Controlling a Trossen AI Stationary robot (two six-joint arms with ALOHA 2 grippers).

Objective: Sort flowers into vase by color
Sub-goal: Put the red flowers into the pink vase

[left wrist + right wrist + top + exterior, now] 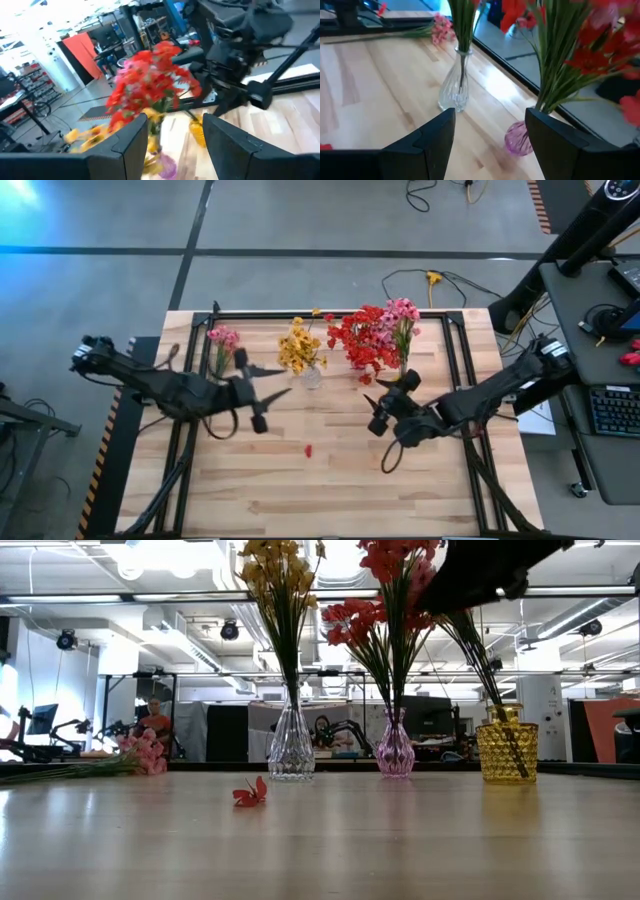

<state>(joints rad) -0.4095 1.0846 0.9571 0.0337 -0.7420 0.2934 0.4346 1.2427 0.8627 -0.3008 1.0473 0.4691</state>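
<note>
Yellow flowers (pixel 298 346) stand in a clear glass vase (pixel 291 745). Red flowers (pixel 362 338) stand in a pink vase (pixel 395 750). Pink flowers (pixel 403 312) stand in a yellow vase (pixel 506 750). One pink sprig (pixel 222 343) lies flat on the table at the far left; it also shows in the low view (pixel 138 754). My left gripper (pixel 275 383) is open and empty, just near-left of the clear vase. My right gripper (pixel 378 405) is open and empty, just near the pink vase, and its wrist view shows both fingers (pixel 490 117) apart.
A loose red blossom (pixel 308 450) lies on the wood table (pixel 330 500) toward its near side, also visible in the low view (pixel 250 794). The three vases stand in a row along the far half. A desk with a keyboard (pixel 610 410) stands to the right.
</note>
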